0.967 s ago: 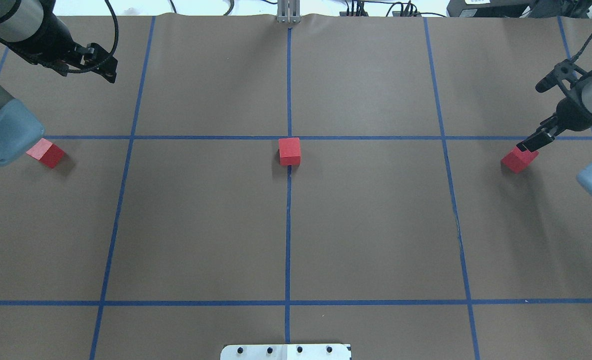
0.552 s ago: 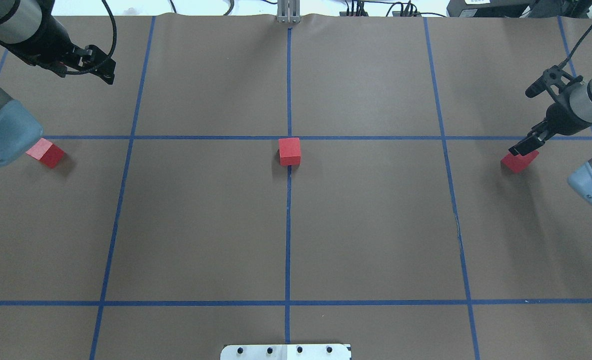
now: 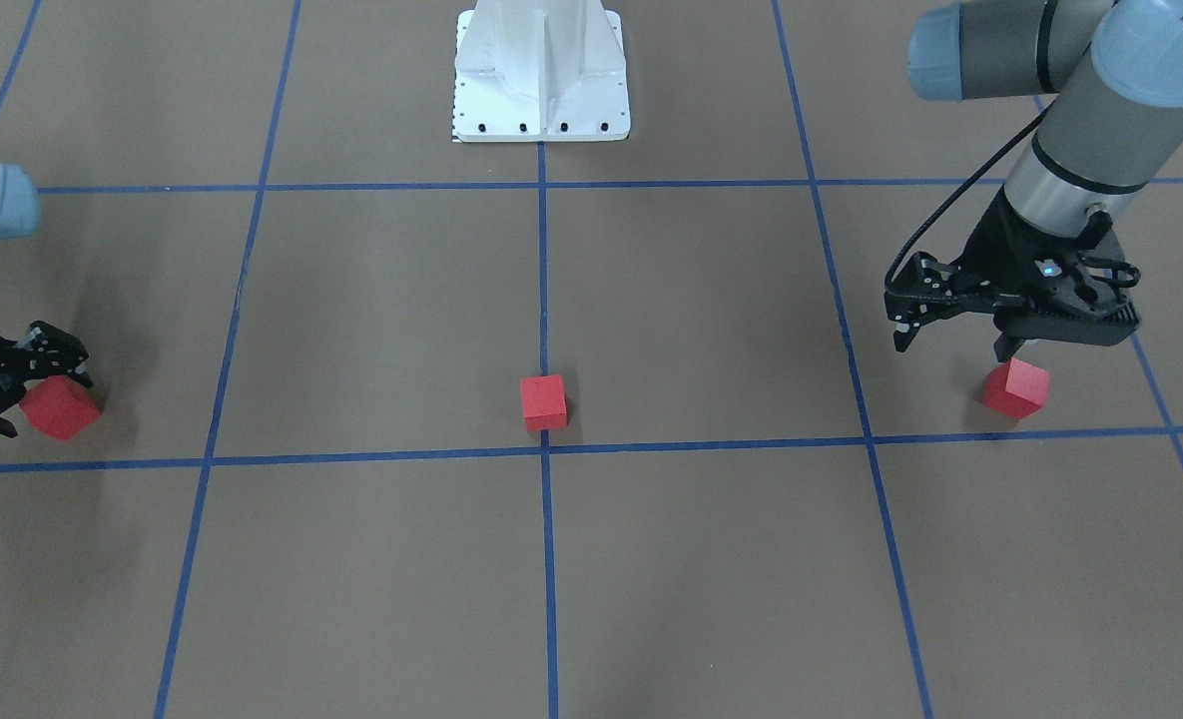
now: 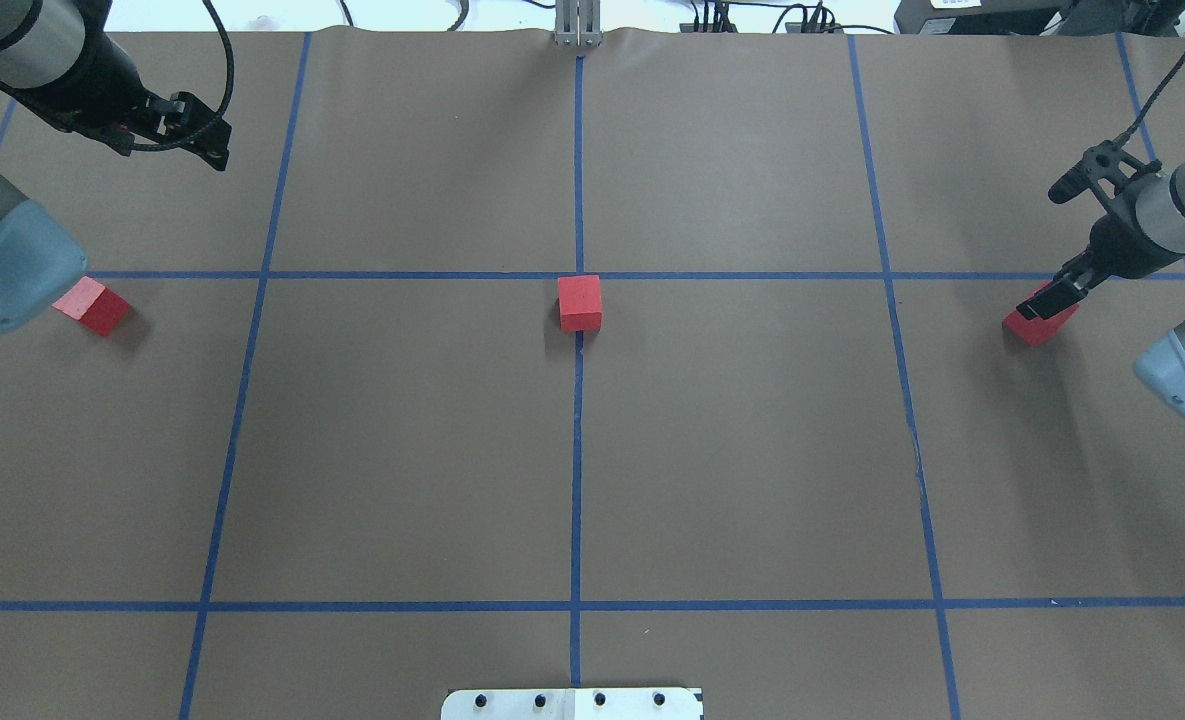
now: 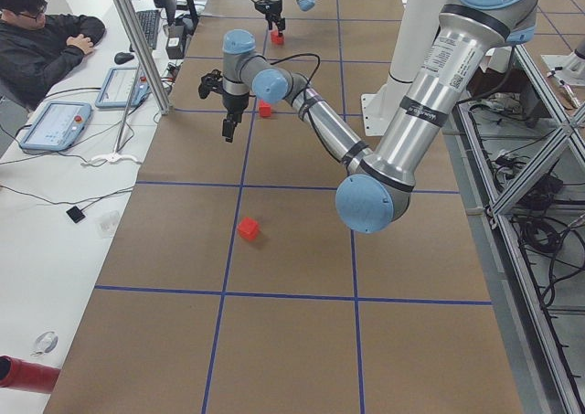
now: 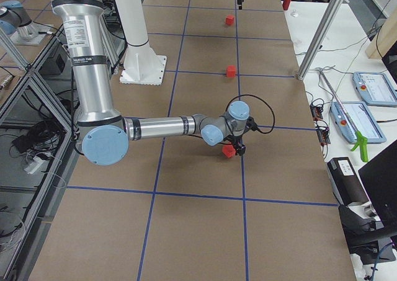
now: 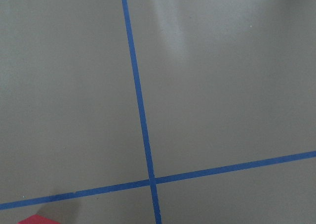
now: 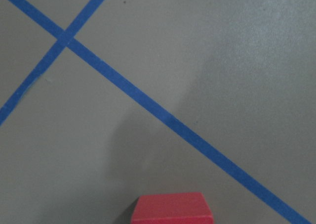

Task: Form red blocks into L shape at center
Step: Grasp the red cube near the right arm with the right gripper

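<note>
Crisscrossing the brown paper [image 4: 402,450], blue tape lines [image 4: 576,450].

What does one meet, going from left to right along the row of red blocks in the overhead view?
Left red block → first blue tape line → centre red block → second blue tape line → right red block. The right gripper overlaps that last block, so I leave the gripper out of the order.

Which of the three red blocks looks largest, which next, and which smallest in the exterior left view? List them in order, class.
1. Nearest red block.
2. Middle red block.
3. Farthest red block.
They probably differ only through distance from the camera, so their true sizes stay unsure.
</note>
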Controlling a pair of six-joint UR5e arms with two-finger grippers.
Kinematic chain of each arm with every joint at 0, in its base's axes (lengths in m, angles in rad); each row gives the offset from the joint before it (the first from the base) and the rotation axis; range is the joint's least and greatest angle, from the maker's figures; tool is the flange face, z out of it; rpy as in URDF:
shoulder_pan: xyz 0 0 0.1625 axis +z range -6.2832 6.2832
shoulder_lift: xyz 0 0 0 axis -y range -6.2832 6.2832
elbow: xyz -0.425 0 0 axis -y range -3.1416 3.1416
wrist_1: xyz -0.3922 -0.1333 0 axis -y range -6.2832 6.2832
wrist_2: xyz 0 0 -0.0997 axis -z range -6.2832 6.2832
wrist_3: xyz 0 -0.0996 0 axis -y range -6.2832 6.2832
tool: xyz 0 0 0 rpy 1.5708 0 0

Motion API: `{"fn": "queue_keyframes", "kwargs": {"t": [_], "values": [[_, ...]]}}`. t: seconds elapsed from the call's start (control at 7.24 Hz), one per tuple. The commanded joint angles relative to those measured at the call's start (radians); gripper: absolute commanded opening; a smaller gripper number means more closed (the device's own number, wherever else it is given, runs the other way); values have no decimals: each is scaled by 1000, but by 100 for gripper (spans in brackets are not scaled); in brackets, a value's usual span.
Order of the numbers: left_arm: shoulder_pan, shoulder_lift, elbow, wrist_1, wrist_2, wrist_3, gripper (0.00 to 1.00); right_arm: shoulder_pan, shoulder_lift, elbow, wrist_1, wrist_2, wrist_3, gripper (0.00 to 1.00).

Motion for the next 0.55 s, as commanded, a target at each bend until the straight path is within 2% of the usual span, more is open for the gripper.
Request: {"fn": "queue_keyframes", "kwargs": {"t": [0.0, 0.14, 0.28, 0.41], "values": [[0, 0, -1, -3, -1, 0, 100, -7, -13, -5, 1, 4, 10, 92], [0, 0, 1, -3, -1, 0, 100, -7, -13, 0, 2, 8, 45, 1], [0, 0, -1, -3, -1, 0, 100, -7, -11, 14, 2, 10, 88, 0], [-3, 0, -4, -1, -6, 0, 99, -4, -11, 84, -34, 36, 123, 0]]}}
